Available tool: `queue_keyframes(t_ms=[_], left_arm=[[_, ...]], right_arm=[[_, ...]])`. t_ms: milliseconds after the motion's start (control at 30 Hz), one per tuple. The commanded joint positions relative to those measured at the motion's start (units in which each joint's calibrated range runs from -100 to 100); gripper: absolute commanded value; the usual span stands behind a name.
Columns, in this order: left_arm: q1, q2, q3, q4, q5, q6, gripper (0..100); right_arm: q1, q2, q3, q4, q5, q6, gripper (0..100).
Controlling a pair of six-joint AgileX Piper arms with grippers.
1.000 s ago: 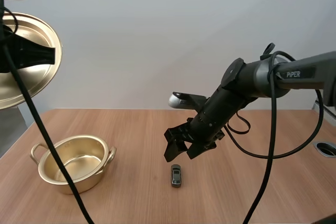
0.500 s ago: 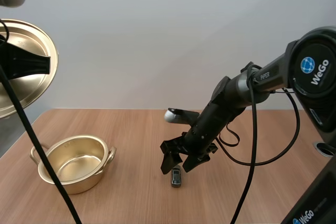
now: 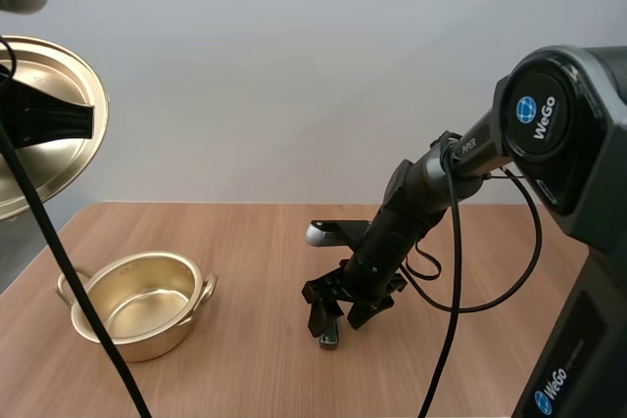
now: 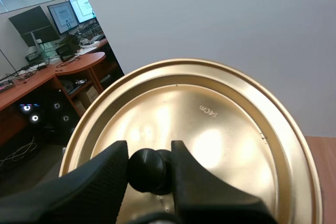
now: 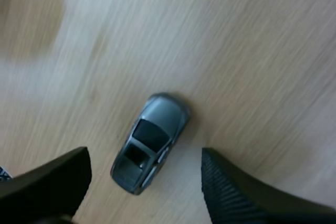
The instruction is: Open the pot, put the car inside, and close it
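The golden pot stands open on the wooden table at the left. Its golden lid hangs in the air at the far left, my left gripper shut on the black knob. A small grey toy car lies on the table right of the pot. My right gripper is open and low over the car, its fingers standing on either side of the car without touching it.
The wooden table has bare surface between the pot and the car. A round cable port sits at the right edge.
My right gripper has come down and slightly forward, from above the car to just over it with the fingers astride it. The left arm with the lid has barely moved.
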Motion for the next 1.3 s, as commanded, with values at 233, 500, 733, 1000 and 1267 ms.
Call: queue_keyframes(t_ms=[233,500,733,1000,1267], left_arm=[[-0.02,0.0,-0.1,-0.2,-1.1,0.7,0],[-0.02,0.0,-0.1,-0.2,-1.9,0.7,0],[-0.02,0.0,-0.1,-0.2,-1.9,0.7,0],[-0.02,-0.1,-1.9,0.5,2.9,1.9,0],[-0.02,-2.0,-14.6,0.1,12.6,2.1,0]], right_arm=[[1.3,2.8,0.1,-0.3,-0.6,-1.0,100],[2.3,2.8,0.1,-2.8,-0.6,-0.5,4],[2.3,2.8,0.0,-6.9,-3.0,1.4,0],[2.3,-2.6,-5.9,-3.5,1.1,-2.2,0],[3.1,-14.2,-15.1,11.1,20.5,-10.2,0]])
